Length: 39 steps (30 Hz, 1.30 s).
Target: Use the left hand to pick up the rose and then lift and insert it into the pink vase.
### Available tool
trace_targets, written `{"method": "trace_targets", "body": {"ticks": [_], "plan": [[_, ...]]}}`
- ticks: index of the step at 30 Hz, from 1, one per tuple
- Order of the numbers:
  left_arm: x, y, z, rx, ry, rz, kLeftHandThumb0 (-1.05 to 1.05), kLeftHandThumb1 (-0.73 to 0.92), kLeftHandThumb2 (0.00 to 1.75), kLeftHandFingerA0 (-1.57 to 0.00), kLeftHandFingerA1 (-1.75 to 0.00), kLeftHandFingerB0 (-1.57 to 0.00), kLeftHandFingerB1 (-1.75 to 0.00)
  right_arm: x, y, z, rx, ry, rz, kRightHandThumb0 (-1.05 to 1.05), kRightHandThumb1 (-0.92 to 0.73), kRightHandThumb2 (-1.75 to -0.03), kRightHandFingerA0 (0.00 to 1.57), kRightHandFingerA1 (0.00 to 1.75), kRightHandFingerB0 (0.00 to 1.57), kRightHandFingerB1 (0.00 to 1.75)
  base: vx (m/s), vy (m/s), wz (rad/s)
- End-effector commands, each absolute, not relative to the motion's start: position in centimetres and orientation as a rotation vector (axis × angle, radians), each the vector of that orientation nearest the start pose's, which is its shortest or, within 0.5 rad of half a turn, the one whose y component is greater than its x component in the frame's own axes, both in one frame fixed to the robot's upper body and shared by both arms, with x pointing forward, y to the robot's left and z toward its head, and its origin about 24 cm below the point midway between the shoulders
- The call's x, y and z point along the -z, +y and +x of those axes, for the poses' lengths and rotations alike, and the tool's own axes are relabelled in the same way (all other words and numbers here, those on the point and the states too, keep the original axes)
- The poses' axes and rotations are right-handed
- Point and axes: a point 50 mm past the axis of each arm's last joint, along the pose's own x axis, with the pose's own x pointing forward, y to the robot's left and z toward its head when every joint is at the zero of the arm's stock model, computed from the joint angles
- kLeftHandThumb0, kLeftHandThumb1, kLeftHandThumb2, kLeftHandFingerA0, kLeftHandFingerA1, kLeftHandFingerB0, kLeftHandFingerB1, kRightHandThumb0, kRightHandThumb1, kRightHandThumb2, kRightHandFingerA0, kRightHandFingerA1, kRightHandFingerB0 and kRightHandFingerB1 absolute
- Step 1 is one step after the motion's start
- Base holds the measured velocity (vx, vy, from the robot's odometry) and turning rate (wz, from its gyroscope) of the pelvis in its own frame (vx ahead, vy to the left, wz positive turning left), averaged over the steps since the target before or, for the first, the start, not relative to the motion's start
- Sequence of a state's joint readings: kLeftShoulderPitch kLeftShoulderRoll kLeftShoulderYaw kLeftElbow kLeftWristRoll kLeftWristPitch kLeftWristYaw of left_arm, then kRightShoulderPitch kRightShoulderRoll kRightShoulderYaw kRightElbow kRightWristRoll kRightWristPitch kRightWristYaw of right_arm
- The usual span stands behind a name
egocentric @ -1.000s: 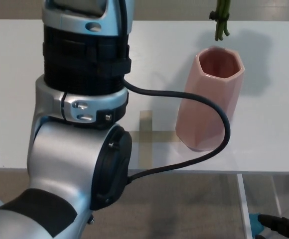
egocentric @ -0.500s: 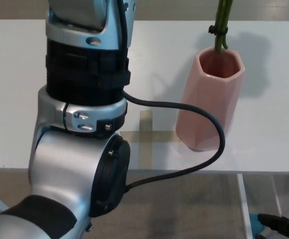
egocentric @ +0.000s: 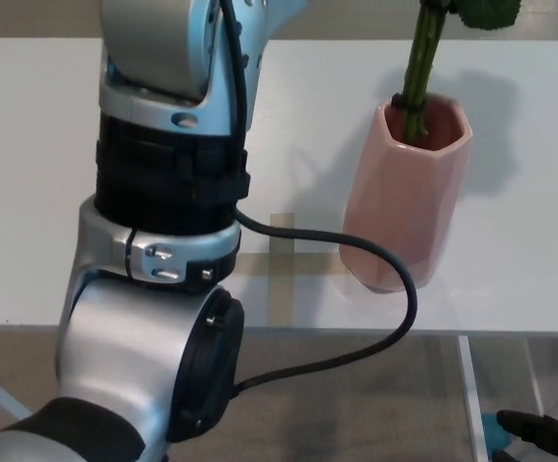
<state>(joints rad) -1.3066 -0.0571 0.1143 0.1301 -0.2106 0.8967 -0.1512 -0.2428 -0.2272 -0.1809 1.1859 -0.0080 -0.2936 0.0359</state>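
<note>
From the head view, the pink vase [egocentric: 409,197] is standing upright on the white table [egocentric: 29,173], and everything else is best placed against it. The rose [egocentric: 417,72] is showing only as green stems and a leaf: the stems are running down from the top edge of the picture and dipping into the vase's mouth, their lower ends passing just below the rim on its near-left side. The bloom itself is lying outside the picture.

Well to the left of the vase, the robot's left arm [egocentric: 164,212] is filling the foreground, silver and black, and a black cable [egocentric: 394,260] from it is looping in front of the vase's lower body. Strips of tape [egocentric: 281,260] are forming a cross on the table just left of the vase's base.

The left hand is lying above the frame, so whether it is grasping the rose or has let go cannot be told. At the bottom right, below the vase and off the table edge, dark fingers of the right hand [egocentric: 544,438] are poking in; their state cannot be told either.

As a judgement, the task is looking nearly finished: pick-up and lift are done, insertion is under way, and lowering fully and releasing are probably remaining.

No brand, label or readable writing is showing anywhere.
</note>
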Motion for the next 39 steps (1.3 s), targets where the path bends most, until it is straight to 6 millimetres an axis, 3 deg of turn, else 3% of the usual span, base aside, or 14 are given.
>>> {"method": "trace_targets", "body": {"ticks": [1,11,16,39], "plan": [[-33.7,1.6,33.4,0.653,-0.211,-0.057,-0.19,0.77,0.66,-0.97,-1.53,-0.78,-0.87,10.1,-24.8,21.3,0.188,0.639,-0.11,-0.2,-0.61,-0.57,0.64,0.52,0.57,0.48,0.0,0.0,0.0],[-32.6,1.0,33.3,0.656,-0.193,-0.031,-0.19,0.78,0.66,-0.93,-1.51,-0.79,-0.89,9.9,-24.8,21.5,0.187,0.635,-0.115,-0.2,-0.61,-0.57,0.64,0.52,0.57,0.48,0.0,0.0,0.0],[-32.7,0.6,33.5,0.656,-0.188,-0.011,-0.19,0.79,0.64,-0.96,-1.49,-0.8,-0.83,9.8,-24.8,21.7,0.183,0.629,-0.118,-0.2,-0.61,-0.57,0.64,0.52,0.57,0.48,0.0,0.0,0.0],[-32.8,0.5,34.0,0.655,-0.211,0.015,-0.18,0.8,0.64,-0.95,-1.5,-0.78,-0.85,9.7,-24.9,21.8,0.178,0.627,-0.125,-0.2,-0.6,-0.57,0.64,0.52,0.57,0.49,0.0,0.0,0.0]]}}
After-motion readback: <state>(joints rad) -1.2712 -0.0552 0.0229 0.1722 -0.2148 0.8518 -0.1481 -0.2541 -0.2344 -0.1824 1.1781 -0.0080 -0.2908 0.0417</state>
